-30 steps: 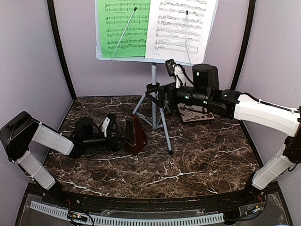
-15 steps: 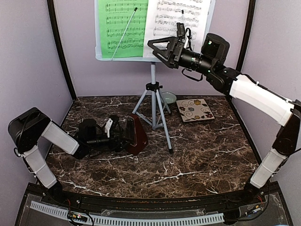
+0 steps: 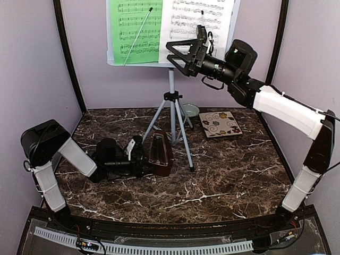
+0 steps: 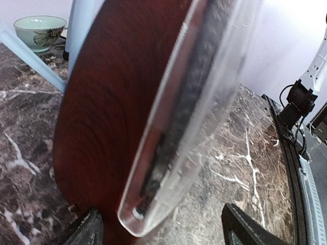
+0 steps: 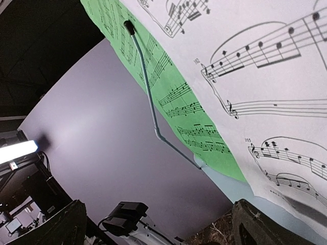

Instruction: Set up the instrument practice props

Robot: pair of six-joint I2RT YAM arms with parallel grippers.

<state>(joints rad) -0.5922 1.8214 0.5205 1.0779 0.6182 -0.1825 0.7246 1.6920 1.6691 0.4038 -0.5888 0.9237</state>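
Worktop (image 3: 223, 175) of dark, white-veined stone pattern carries everything here. Far left, the left arm lies low over it, and its tool (image 3: 144, 162) reaches rightward to the metronome (image 3: 160, 155), a dark red-brown pyramid with a clear cover that stands upright left of centre. In the left wrist view the fingers are spread to either side of the metronome (image 4: 117, 112): one fingertip (image 4: 89, 229) sits just beside the wooden side, the other is apart from the clear cover with bare worktop between them, and whether either one presses on it I cannot tell. Just right of the metronome rise the pale tripod legs (image 3: 172, 119) of the music stand, feet splayed on the worktop near the back wall. The white desk (image 3: 143, 64) at the top of its post holds a green music sheet (image 3: 135, 26) on the left, crossed by a thin wire page holder (image 3: 137, 34), and a white music sheet (image 3: 218, 16) on the right. The right arm is raised high, and its tool (image 3: 175, 54) hangs with jaws wide apart, gripping nothing, in front of the desk's lower edge near the white sheet. Behind the legs sits a small pale-green bowl (image 3: 189, 110), and right of it a square flower-patterned tile (image 3: 220, 124) lies flat.
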